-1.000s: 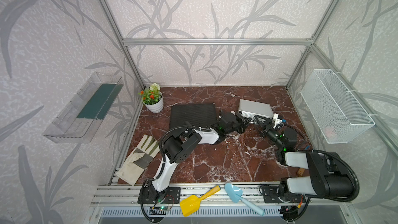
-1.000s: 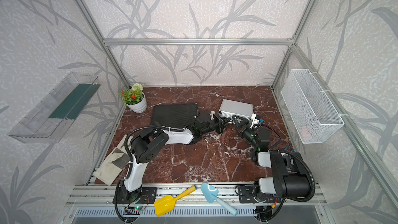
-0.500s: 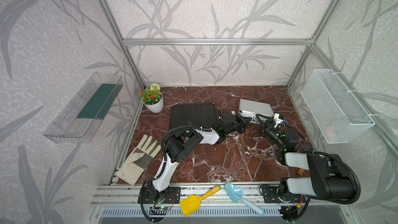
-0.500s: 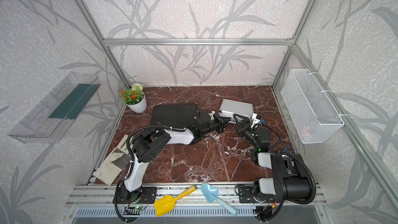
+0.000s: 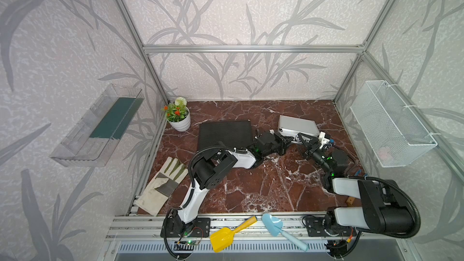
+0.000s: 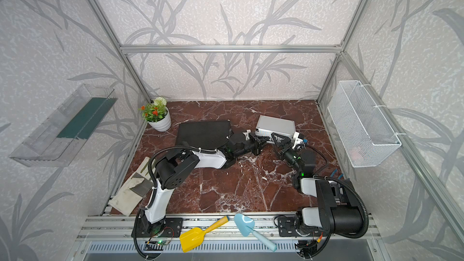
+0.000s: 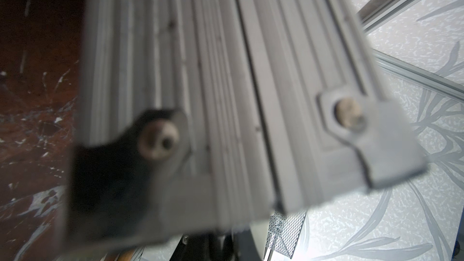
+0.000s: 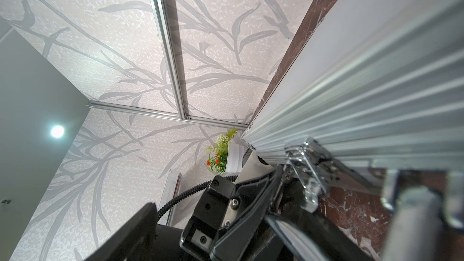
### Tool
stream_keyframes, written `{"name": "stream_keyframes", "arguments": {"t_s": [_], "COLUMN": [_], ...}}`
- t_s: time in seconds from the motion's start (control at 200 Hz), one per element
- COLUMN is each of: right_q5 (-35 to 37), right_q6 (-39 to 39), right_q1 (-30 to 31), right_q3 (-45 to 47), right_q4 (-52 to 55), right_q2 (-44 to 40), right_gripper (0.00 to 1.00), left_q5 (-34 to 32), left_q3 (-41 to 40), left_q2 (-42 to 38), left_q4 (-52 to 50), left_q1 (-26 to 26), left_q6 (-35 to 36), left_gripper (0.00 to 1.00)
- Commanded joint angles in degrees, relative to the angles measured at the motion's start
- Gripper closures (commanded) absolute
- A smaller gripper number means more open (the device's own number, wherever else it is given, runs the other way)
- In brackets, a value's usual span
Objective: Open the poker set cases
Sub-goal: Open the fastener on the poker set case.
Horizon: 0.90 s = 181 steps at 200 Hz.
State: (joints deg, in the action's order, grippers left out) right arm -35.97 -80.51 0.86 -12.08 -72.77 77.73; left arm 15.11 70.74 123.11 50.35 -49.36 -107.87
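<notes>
Silver case (image 5: 297, 127) lies flat toward the back of the marble tabletop (image 5: 251, 184), lid looks down in both top views; placing everything else off that. The black case (image 5: 224, 135) lies flat just beside it on the left arm's side, lid down too. The left gripper (image 5: 288, 142) is at the silver case's front corner nearest the black one, jaws pinched fully together, not gripping anything I can make out; in the right wrist view its tip sits right at the chrome latch (image 8: 307, 166) on the case's ribbed front. The right gripper (image 5: 308, 139) is at that same front edge, just past the latch, jaws spread wide with nothing in them; the left wrist view is only a blurry close-up of the case's corner.
</notes>
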Motion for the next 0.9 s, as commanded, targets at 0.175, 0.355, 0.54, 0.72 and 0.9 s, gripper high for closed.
{"name": "stream_keyframes", "arguments": {"t_s": [0.175, 0.355, 0.54, 0.72, 0.9], "right_q5": [1.11, 2.77, 3.43, 1.60, 3.97], "right_q6": [13.33, 19.45, 24.14, 29.75, 35.37], "right_q1": [0.19, -0.64, -4.70, -10.42, -11.41], "right_q3": [0.57, -0.81, -1.04, -2.19, -5.46], "right_q4": [15.94, 35.18, 52.14, 61.75, 69.13], "right_q2": [-10.42, -19.61, -26.47, -29.45, -29.92], "right_gripper": [0.04, 0.01, 0.01, 0.01, 0.01], "left_q5": [0.18, 0.14, 0.45, 0.91, 0.74], "left_q3": [-0.51, -0.99, -1.31, -2.14, -3.55], "left_q2": [0.58, 0.64, 1.29, 2.89, 3.89], "left_q4": [4.47, 4.52, 4.83, 5.55, 5.95], "left_q1": [0.67, 0.85, 0.94, 0.85, 0.67], "left_q6": [-2.51, -2.12, -1.91, -1.99, -2.21], "left_gripper": [1.00, 1.00, 1.00, 1.00, 1.00]}}
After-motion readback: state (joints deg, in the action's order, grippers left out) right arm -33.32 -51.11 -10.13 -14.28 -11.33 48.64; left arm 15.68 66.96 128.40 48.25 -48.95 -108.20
